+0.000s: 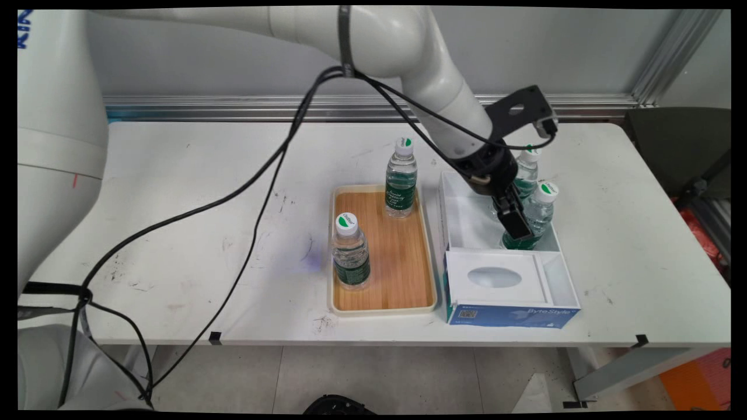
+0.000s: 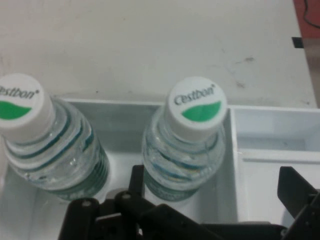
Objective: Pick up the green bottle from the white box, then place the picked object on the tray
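**Above the white box: gripper beside a water bottle**

Over on the right side of the table (image 1: 175, 175), your gripper (image 1: 516, 224) is held above the open white box (image 1: 467, 216), right up against the nearer of the two water bottles standing in it (image 1: 540, 213). From the hand view, that bottle (image 2: 185, 145) sits between the fingers (image 2: 295, 192), with one finger on either side and a visible gap on the right, so they're apart, not clamped on it. Whether the left finger is actually touching the bottle I honestly can't tell; the linkage blocks it.

The second bottle in the box (image 1: 527, 169) stands just behind the first one, toward the wall; in the hand view it's the one on the left (image 2: 47, 145). Both are upright, with white caps carrying a green mark.

Just left of the box you've got a wooden tray (image 1: 397, 262) with two more upright bottles: one at the far end (image 1: 401, 181), one at the near left (image 1: 351, 254). The box's front part has a white insert with an oval recess (image 1: 494, 277) and a blue side panel (image 1: 513, 316).
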You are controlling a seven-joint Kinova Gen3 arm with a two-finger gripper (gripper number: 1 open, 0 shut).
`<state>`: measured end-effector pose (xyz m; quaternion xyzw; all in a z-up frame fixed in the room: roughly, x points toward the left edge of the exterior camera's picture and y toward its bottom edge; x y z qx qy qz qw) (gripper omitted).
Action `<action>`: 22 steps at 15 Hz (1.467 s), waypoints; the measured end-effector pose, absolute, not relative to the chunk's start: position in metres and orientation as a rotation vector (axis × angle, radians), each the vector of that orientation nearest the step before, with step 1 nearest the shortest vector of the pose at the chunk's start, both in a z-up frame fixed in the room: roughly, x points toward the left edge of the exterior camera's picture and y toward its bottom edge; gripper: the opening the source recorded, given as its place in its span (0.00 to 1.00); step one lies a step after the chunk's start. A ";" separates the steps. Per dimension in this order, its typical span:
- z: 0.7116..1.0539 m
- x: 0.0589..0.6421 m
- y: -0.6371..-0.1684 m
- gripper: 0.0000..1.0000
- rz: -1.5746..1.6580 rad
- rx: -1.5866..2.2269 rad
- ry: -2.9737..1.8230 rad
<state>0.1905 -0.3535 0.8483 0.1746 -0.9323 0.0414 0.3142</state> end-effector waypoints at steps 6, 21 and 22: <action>0.825 0.172 -0.366 1.00 0.119 0.484 -2.458; 0.804 0.152 -0.380 0.00 0.147 0.489 -2.448; 0.805 0.152 -0.380 0.00 0.149 0.486 -2.446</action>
